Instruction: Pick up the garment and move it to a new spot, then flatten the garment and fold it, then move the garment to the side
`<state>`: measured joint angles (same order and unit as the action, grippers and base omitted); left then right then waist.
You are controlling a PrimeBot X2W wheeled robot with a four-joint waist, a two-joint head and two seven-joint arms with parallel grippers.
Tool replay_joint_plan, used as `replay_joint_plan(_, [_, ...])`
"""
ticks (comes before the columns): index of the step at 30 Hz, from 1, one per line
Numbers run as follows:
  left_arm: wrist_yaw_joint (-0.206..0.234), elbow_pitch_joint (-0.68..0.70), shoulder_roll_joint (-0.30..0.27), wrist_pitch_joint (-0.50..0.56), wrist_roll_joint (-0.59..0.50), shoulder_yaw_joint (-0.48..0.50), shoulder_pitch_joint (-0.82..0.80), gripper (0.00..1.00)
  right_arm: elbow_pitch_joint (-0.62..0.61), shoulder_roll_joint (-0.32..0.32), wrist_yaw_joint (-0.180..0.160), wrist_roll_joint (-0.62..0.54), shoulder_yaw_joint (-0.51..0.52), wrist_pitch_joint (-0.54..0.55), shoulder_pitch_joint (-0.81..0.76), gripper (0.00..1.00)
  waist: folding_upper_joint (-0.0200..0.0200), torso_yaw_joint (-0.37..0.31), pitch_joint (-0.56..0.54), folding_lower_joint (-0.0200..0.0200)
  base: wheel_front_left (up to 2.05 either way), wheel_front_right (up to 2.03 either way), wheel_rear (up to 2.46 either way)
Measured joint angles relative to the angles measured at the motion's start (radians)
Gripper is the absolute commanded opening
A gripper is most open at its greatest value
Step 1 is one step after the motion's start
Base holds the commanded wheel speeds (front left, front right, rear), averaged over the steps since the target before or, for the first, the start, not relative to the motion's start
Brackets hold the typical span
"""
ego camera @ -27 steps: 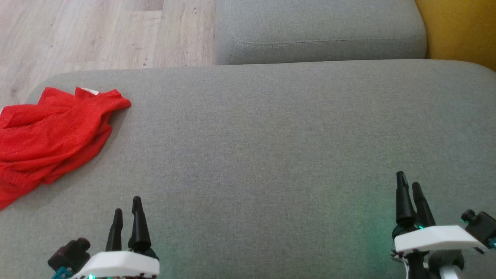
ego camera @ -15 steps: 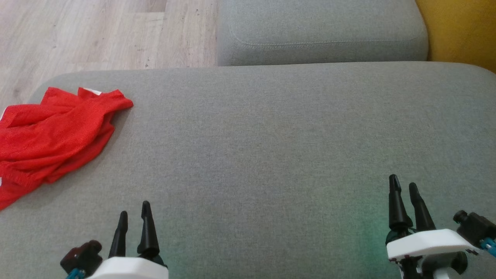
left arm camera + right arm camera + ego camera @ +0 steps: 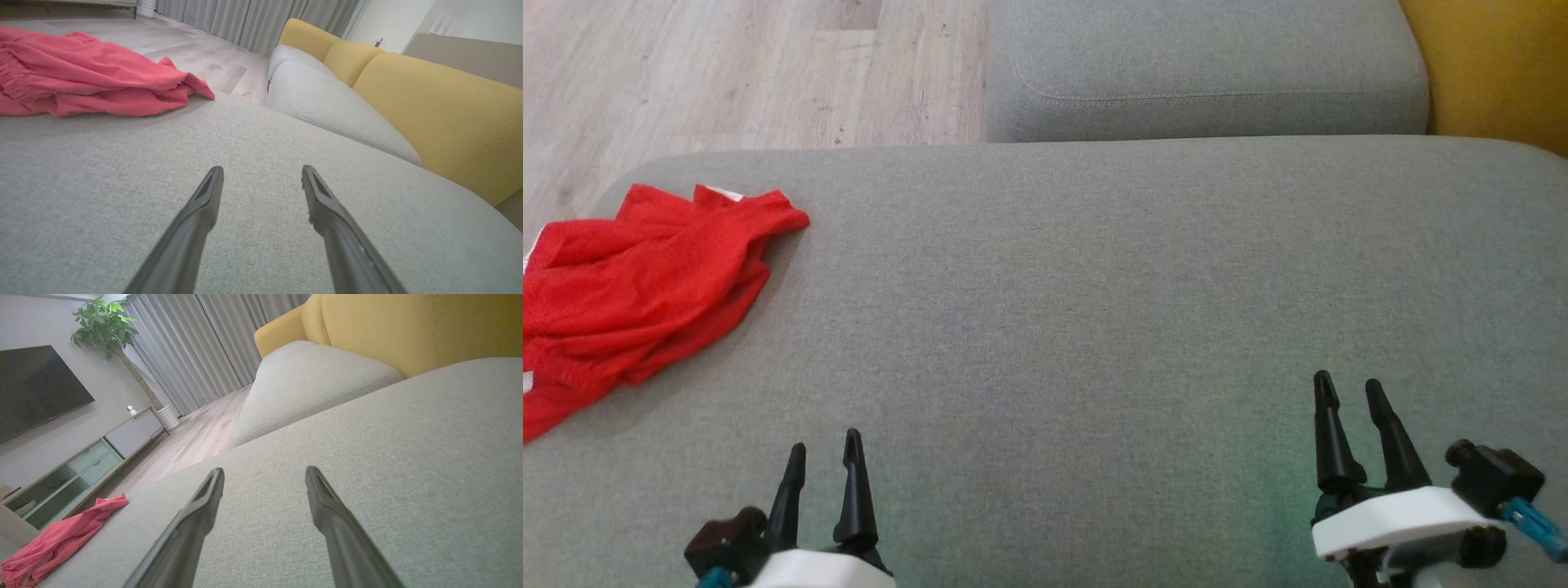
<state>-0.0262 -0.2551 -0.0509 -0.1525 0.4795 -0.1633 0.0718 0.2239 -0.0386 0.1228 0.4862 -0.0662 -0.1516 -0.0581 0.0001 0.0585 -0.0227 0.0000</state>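
1. Grey sofa cushion [image 3: 1094, 269] carries the crumpled red garment [image 3: 637, 286] at its far-left edge.
2. Left gripper [image 3: 823, 457] hovers nearby, spread, empty.
3. Right gripper [image 3: 1349, 390], well apart, likewise.

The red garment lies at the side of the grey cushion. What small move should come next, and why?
Probably the left gripper should reach forward and leftward toward the red garment. It lies crumpled and untouched at the left edge of the grey cushion; both grippers stand open and empty, and the left one is nearer than the right gripper.
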Motion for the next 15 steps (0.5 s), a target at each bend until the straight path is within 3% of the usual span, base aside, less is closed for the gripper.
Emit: replay_joint_plan(15, [0.023, -0.023, -0.007, -0.047, -0.152, -0.018, 0.000, 1.00, 0.000, -0.001, 0.000, -0.180, -0.031, -0.048, -0.017, 1.00, 0.0000, 0.013, -0.002, 0.0000, 0.00, 0.00, 0.00])
